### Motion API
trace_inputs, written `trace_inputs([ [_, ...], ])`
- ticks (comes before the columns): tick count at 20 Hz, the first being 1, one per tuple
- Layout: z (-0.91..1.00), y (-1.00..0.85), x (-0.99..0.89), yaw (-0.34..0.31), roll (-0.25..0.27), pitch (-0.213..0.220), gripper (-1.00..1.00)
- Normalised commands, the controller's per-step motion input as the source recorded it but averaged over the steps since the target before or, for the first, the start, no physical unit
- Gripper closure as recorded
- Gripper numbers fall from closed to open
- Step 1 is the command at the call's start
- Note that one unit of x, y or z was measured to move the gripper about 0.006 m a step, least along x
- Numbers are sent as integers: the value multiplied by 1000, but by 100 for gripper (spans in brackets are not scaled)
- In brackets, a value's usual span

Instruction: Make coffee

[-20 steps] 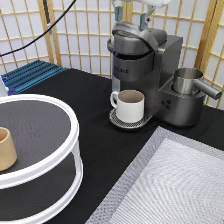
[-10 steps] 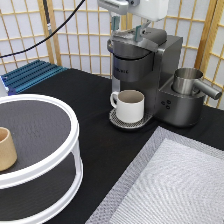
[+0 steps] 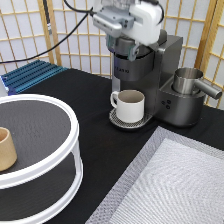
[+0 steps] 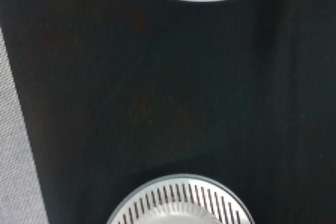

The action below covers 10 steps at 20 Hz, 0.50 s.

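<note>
I read the gripper low over the coffee machine top; fingers part open. Pod not visible anywhere. Mug sits on the drip tray. I'd go slowly, centred over the lid.

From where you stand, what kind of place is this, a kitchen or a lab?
Probably a lab mock-up of a coffee corner: a coffee machine with a mug under it, a black-clothed table, folding screens behind, and a robot gripper overhead.
</note>
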Motion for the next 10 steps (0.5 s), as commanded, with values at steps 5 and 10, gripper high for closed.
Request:
trace_inputs([
  [5, -600, 480, -311, -4, -280, -128, -100],
  [10, -694, 265, -302, 0, -239, -129, -100],
])
